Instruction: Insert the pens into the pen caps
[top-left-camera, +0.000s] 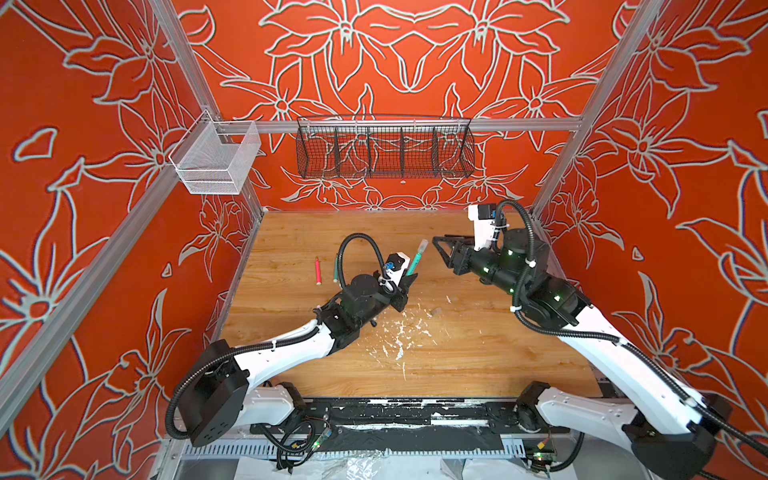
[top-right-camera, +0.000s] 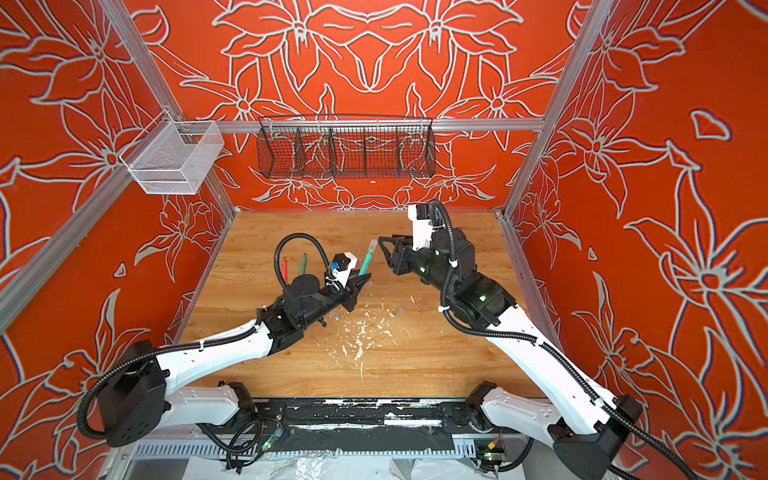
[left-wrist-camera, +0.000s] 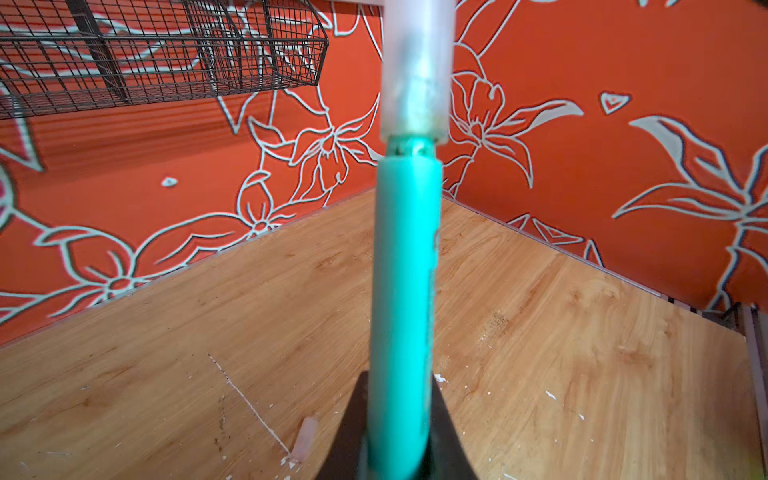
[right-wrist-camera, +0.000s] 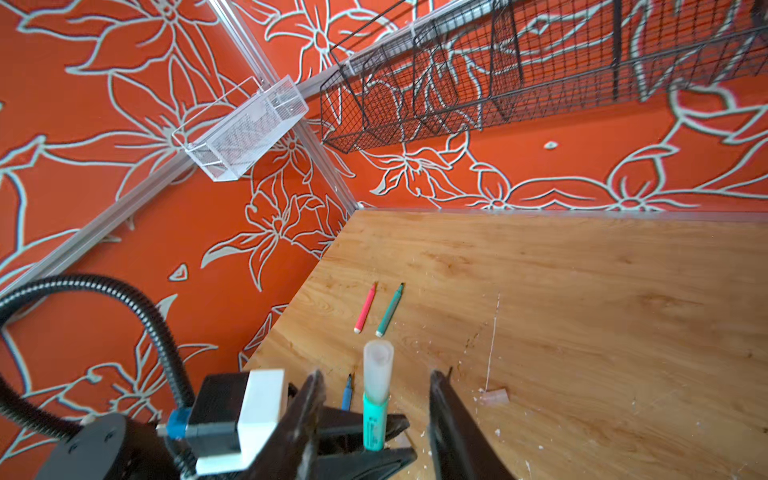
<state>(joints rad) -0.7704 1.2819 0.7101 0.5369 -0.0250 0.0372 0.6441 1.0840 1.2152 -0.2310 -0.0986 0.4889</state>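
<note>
My left gripper (top-left-camera: 409, 279) (left-wrist-camera: 399, 449) is shut on the lower barrel of a green pen (top-left-camera: 414, 264) (left-wrist-camera: 403, 291) and holds it upright and tilted above the table. A translucent pen cap (top-left-camera: 422, 246) (left-wrist-camera: 415, 70) (right-wrist-camera: 378, 370) sits over the pen's tip. My right gripper (top-left-camera: 439, 245) (right-wrist-camera: 377, 376) is open, with its fingers to the right of the cap and not touching it. A red-pink pen (top-left-camera: 318, 271) (right-wrist-camera: 365, 307) and a second green pen (top-left-camera: 336, 268) (right-wrist-camera: 390, 309) lie side by side at the left. A blue pen (right-wrist-camera: 347, 392) lies behind the left gripper. A loose cap (right-wrist-camera: 494, 395) (left-wrist-camera: 305, 438) lies on the table.
White paint flecks (top-left-camera: 399, 332) are scattered over the middle of the wooden table (top-left-camera: 478, 353). A black wire basket (top-left-camera: 384, 151) hangs on the back wall and a white mesh basket (top-left-camera: 216, 162) on the left rail.
</note>
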